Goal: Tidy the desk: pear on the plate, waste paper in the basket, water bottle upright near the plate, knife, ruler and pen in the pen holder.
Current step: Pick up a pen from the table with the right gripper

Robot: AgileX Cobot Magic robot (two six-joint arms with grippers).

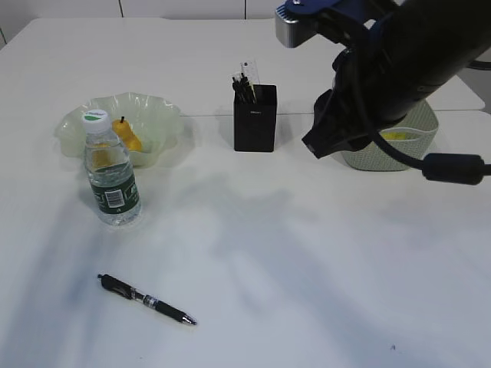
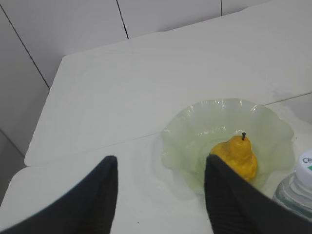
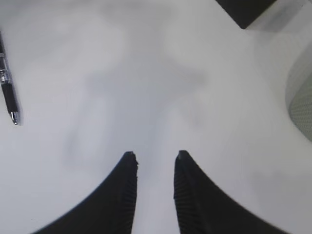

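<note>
The plain white table (image 1: 307,253) is made of abutting panels. The pear (image 1: 128,136) lies in the ruffled plate (image 1: 157,107), the water bottle (image 1: 110,176) upright beside it. The exterior and left wrist views show pale wall panels behind. The left gripper (image 2: 161,165) has its jaws wide and empty; the right gripper (image 3: 155,156) has its jaws narrow and empty, above bare table.

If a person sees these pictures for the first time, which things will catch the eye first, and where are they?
First comes the big dark robot arm at the upper right of the exterior view, hiding part of the basket. Next is the yellow-orange pear in the pale green plate at the left, with the water bottle upright before it. Last, a black pen lies alone on the desk, near the front.
</note>
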